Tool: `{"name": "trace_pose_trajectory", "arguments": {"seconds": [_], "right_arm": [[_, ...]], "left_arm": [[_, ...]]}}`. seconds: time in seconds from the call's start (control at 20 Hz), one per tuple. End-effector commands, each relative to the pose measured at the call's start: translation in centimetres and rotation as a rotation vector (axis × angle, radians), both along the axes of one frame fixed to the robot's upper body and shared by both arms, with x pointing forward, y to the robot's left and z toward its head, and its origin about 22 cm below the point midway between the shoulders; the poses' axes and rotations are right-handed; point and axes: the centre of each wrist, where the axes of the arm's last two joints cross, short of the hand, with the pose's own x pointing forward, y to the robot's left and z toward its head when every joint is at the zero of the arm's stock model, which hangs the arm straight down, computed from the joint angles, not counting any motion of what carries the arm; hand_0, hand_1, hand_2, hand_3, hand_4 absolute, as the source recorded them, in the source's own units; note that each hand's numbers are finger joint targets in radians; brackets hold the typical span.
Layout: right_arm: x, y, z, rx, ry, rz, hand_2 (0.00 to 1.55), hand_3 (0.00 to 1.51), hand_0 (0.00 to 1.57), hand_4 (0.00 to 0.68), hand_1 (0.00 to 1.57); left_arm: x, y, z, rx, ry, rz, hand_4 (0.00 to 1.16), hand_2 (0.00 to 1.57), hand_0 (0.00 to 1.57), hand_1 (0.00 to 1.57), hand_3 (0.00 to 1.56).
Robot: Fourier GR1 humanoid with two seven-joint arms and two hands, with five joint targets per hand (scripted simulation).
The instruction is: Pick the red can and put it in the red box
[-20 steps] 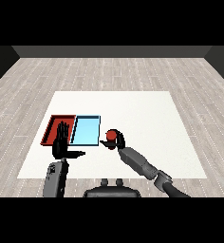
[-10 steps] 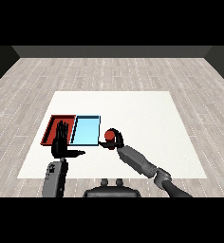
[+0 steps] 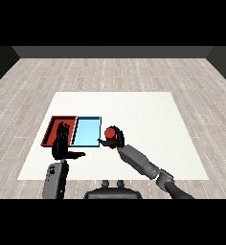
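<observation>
The red can (image 3: 110, 132) sits in my right hand (image 3: 116, 139), whose fingers and thumb curl round it, just right of the light blue tray (image 3: 86, 131). The can is held a little above the table near that tray's right front corner. The red tray (image 3: 52, 128) lies to the left of the blue one. My left hand (image 3: 63, 146) is open with straight fingers, raised over the red tray's front right part and hiding some of it.
Both trays lie side by side on the white table (image 3: 143, 115) at its left half. Grey wood floor surrounds the table.
My right hand has carried the red can slightly to the left, closer to the light blue tray. The left hand has stayed put.
</observation>
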Motion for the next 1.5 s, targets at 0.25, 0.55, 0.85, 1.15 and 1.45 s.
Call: {"name": "trace_pose_trajectory", "arguments": {"seconds": [0.25,0.55,0.85,1.15,1.45], "right_arm": [[-0.2,-0.5,3.4,0.014,-0.150,-0.010,1.46,1.38,1.52,0.608,1.52],[-4.2,-1.3,7.9,0.095,-0.296,0.008,1.44,1.40,1.48,0.631,1.48],[0.0,-5.4,9.8,0.074,-0.328,0.008,1.42,1.39,1.46,0.633,1.46],[-0.3,-6.0,11.2,0.096,-0.355,-0.007,1.41,1.38,1.44,0.622,1.44],[-0.9,-7.2,11.1,0.101,-0.406,0.044,1.43,1.40,1.44,0.632,1.44]], "left_arm": [[0.5,0.1,1.2,0.033,0.027,-0.002,0.00,0.00,0.00,0.00,0.00],[0.7,-4.0,3.1,0.042,0.035,-0.150,0.00,0.00,0.00,0.00,0.00],[0.5,-6.7,3.6,0.082,0.054,-0.153,0.00,0.00,0.00,0.00,0.00],[0.9,-9.7,3.7,0.140,0.101,-0.175,0.00,0.00,0.00,0.00,0.00],[3.8,-10.8,4.3,0.138,0.148,-0.191,0.00,0.00,0.00,0.00,0.00]]}}
